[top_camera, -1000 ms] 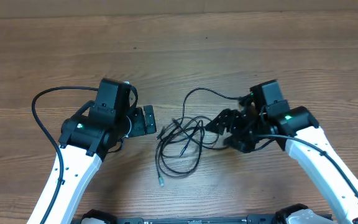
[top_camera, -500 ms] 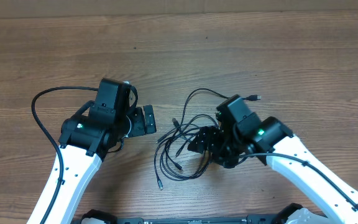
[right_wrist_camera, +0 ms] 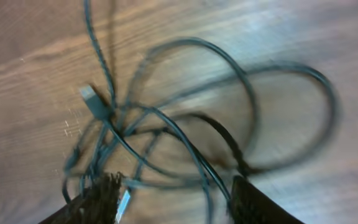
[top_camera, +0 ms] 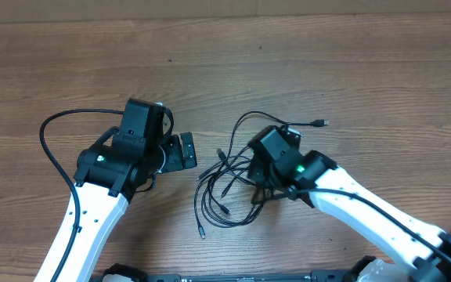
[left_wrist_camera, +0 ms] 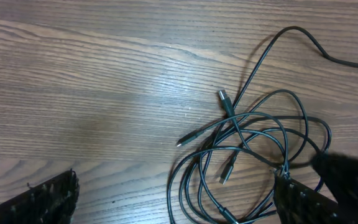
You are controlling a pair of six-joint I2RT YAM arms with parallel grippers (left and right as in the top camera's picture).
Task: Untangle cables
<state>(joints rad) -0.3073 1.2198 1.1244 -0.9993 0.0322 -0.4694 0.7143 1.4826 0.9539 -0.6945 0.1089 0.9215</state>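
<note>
1. The cables (top_camera: pixel 227 185) lie in one loose knot on the table (top_camera: pixel 366 63), near its middle and between the two grippers. Several loops overlap and cross one another.
2. One strand leaves the knot on the far side and arcs right. It ends in a black plug (top_camera: pixel 319 123) that lies free on the wood beyond the right arm. Another strand trails toward the near edge and ends in a silver-tipped plug (top_camera: pixel 201 232), clear of the loops.
3. In the left wrist view the cables (left_wrist_camera: pixel 247 140) sit right of centre. An upper plug (left_wrist_camera: pixel 224 99) rests at the top of the knot, with strands crossing just below it.
4. The right wrist view is blurred. The cables (right_wrist_camera: pixel 166 124) fill most of it, with a plug (right_wrist_camera: pixel 91 98) at the left; which plug it is cannot be told.
5. The right gripper (top_camera: pixel 254 186) is over the right side of the knot. Its wrist view shows the right gripper (right_wrist_camera: pixel 176 202) with jaws spread and strands running into the gap. The blur hides whether either finger touches a strand.
6. The left gripper (top_camera: pixel 182 151) sits just left of the knot, apart from it. From its own camera, the left gripper (left_wrist_camera: pixel 179 208) has jaws spread wide with nothing between them.
7. A thick arm cable (top_camera: pixel 49 129) loops over the wood left of the left arm.
</note>
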